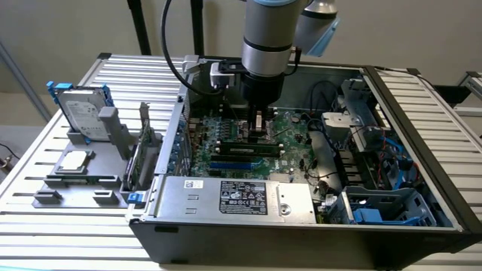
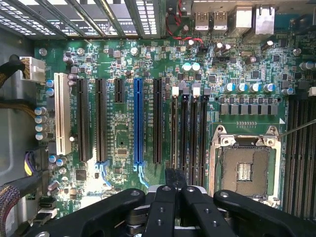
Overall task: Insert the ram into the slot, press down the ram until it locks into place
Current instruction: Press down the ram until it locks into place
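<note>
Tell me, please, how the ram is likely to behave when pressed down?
The ram is a thin flat board, so it is probably stiff and light. It stands on edge in the slot, so an off-centre push might tilt it. Its exposed chips suggest it is fragile.

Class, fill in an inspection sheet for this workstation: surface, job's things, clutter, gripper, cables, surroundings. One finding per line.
Surface: slatted metal table carrying an open computer case.
Job's things: ram lies along the black memory slots on the motherboard; whether it is locked cannot be told.
Clutter: hard drive upright in a grey holder, processor chip on the grey fixture, upright green card beside the case.
Gripper: gripper hangs just above the memory slots, close to the ram.
Cables: black cable running to the wrist; blue cables inside the case.
Surroundings: pale wall behind; black upright posts behind the table, grey metal framing at its sides.
</note>
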Robot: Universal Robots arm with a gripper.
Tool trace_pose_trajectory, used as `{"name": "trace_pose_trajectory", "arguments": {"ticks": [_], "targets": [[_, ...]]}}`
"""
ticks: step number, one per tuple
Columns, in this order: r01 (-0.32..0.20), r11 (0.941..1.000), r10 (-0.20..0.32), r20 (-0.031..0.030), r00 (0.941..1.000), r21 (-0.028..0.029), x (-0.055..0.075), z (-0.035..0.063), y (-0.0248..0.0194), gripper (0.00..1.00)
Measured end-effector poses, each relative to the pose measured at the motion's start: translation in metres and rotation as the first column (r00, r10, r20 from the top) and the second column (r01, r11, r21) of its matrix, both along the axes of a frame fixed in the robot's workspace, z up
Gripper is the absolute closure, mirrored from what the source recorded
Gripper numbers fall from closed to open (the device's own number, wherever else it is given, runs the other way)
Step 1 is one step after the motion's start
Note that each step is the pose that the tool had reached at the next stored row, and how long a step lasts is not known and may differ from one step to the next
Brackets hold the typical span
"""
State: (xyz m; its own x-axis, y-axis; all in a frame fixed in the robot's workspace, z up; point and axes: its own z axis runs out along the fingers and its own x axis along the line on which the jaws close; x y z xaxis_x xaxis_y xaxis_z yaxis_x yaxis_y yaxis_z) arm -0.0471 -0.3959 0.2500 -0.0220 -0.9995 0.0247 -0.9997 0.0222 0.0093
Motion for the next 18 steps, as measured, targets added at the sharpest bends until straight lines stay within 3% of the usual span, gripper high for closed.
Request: {"name": "trace_pose_trajectory", "arguments": {"ticks": [6, 18], "targets": [[0.0, 1.0, 0.0, 0.0008, 1.0, 0.0007, 0.0, -0.0004, 0.0, 0.9], [0.0, 1.0, 0.0, 0.0014, 1.0, 0.0006, 0.0, -0.0139, 0.0031, 0.9]]}}
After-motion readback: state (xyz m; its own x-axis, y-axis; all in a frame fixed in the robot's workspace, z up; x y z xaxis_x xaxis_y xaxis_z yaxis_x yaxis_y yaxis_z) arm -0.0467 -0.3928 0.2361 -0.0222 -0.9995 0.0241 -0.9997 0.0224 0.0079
